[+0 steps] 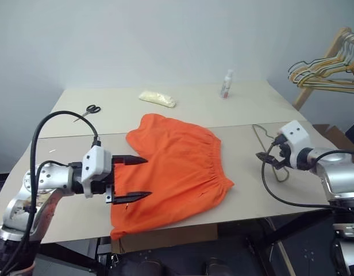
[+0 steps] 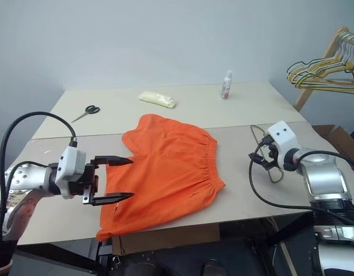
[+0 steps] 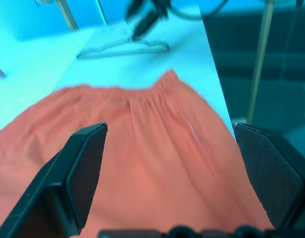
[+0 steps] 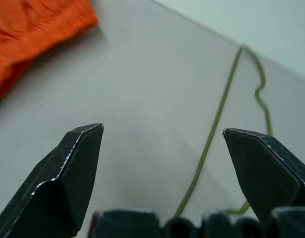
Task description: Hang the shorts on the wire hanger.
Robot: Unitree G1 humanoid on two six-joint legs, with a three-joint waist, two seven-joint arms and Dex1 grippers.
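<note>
Both of our grippers stand with their fingers spread wide and hold nothing. Our left gripper (image 1: 131, 179) hangs just above the left part of the shorts (image 1: 177, 167), pointing toward the right across the fabric; from its wrist we see the 2 black fingers (image 3: 78, 173) apart with orange cloth between them and no pinch on it. Our right gripper (image 4: 162, 168) is low over the bare table (image 1: 246, 190) at the right side, with the wire hanger (image 4: 212, 134) running between its 2 open fingers, near but not clamped.

We see the shorts lying flat on the table, spread out, with the gathered waistband toward the right and 1 lower corner drooping over the near edge. We see the wire hanger flat on the table to the right of the shorts, apart from them, partly hidden behind our right gripper in the head view.

Farther back we see scissors (image 1: 88, 110), a pale bag (image 1: 157, 98) and a small bottle (image 1: 226, 84). At the far right a bunch of hangers (image 1: 326, 72) hangs on a wooden rack (image 1: 320, 63).
</note>
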